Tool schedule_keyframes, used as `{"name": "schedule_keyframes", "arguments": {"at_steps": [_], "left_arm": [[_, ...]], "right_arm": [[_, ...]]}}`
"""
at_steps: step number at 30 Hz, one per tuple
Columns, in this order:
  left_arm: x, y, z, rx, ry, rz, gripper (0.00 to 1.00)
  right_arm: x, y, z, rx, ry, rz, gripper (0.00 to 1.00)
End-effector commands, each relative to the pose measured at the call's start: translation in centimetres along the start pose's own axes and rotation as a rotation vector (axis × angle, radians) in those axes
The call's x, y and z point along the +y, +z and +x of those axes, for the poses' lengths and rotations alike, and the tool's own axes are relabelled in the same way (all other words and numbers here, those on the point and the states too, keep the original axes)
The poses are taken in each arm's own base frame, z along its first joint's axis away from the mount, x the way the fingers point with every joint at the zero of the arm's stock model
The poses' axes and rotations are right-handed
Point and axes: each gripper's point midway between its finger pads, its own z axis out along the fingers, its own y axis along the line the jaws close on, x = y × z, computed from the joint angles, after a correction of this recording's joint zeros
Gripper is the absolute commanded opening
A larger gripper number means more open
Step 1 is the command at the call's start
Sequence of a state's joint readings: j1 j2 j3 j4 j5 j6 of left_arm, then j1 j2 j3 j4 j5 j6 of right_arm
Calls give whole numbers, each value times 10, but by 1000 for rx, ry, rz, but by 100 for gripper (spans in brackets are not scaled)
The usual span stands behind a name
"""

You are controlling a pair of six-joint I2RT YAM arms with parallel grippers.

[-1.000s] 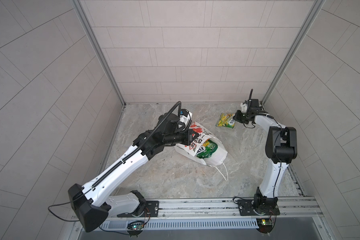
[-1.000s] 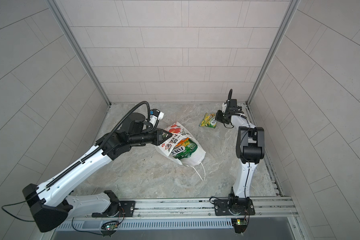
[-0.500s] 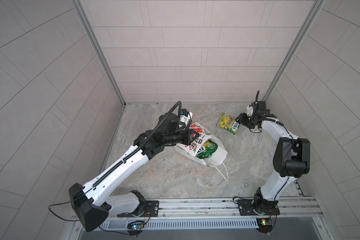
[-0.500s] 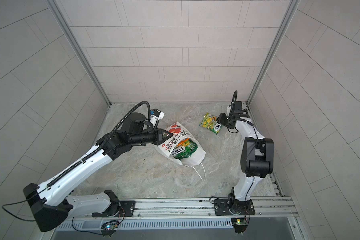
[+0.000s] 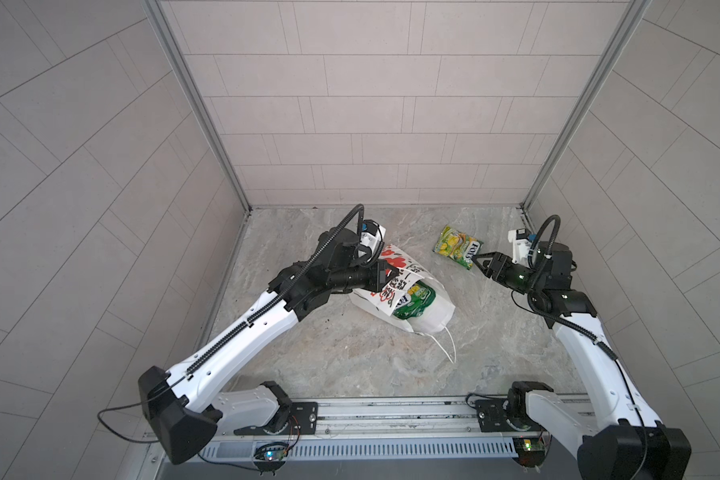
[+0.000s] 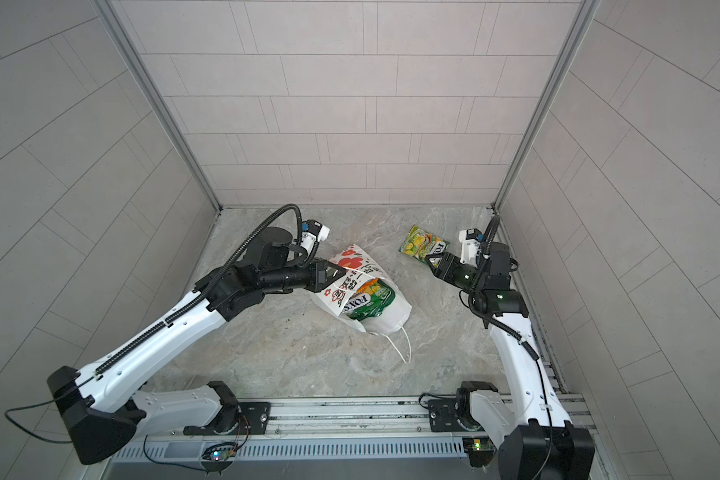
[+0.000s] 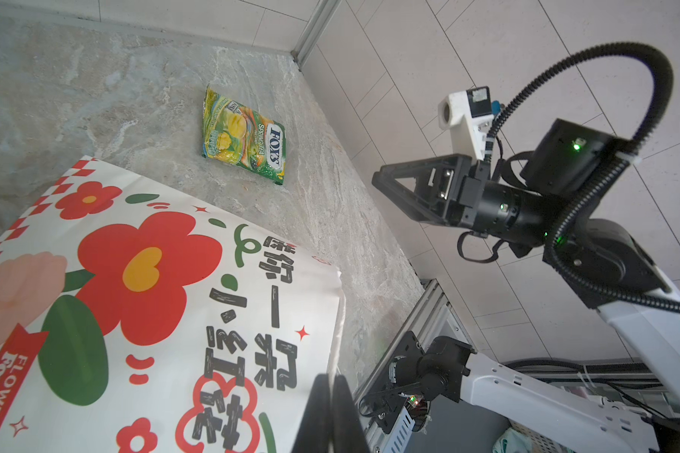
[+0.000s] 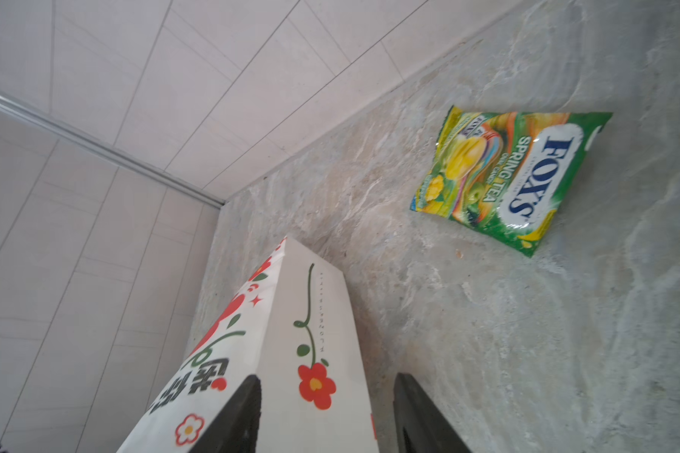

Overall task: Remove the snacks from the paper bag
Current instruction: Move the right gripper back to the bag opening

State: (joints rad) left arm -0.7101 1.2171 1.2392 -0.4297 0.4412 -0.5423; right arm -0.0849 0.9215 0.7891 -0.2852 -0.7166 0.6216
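Note:
The white paper bag (image 5: 433,318) (image 6: 393,322) with red flowers lies on its side mid-floor, mouth toward the front right. My left gripper (image 5: 385,274) (image 6: 336,272) (image 7: 332,412) is shut on the edge of its upper panel (image 7: 154,313). A green FOX'S packet (image 5: 416,299) (image 6: 366,303) shows inside the mouth. Another green-yellow FOX'S packet (image 5: 458,247) (image 6: 424,248) (image 7: 244,137) (image 8: 511,176) lies flat on the floor at the back right. My right gripper (image 5: 474,262) (image 6: 431,264) (image 8: 326,375) is open and empty just beside that packet, apart from it. The bag (image 8: 307,313) shows beyond its fingers.
A white cord handle (image 5: 447,345) (image 6: 404,345) trails from the bag toward the front. Tiled walls close the floor at the back and both sides; the right wall is near my right arm. The metal base rail (image 5: 391,407) runs along the front.
My right gripper has opened, let go of the FOX'S packet on the floor and drawn back toward the front right. The left arm and the bag have not moved.

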Motion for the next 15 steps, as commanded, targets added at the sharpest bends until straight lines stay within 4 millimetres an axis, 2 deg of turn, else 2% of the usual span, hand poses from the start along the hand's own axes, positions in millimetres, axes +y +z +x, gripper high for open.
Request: {"name": "schedule_keyframes", "arguments": {"at_steps": [1,4,5,8,15], "left_arm": [[-4,-3,-4,-27,27,7,0],[-4,-4,-4,-22,29,5,0],[-4,-4,-4,-23,29,3,0],[-3,-5,-4,-24,27,-2,0],[2,-10,-10,-58,22,-40,0]], "right_arm": [[26,-8,21,1,12,-132,52],[45,-15,42,11,-6,-212,47],[43,-14,57,34,-10,-226,45],[49,-15,84,67,-55,-266,42],[66,-12,132,130,-132,-358,36]]}}
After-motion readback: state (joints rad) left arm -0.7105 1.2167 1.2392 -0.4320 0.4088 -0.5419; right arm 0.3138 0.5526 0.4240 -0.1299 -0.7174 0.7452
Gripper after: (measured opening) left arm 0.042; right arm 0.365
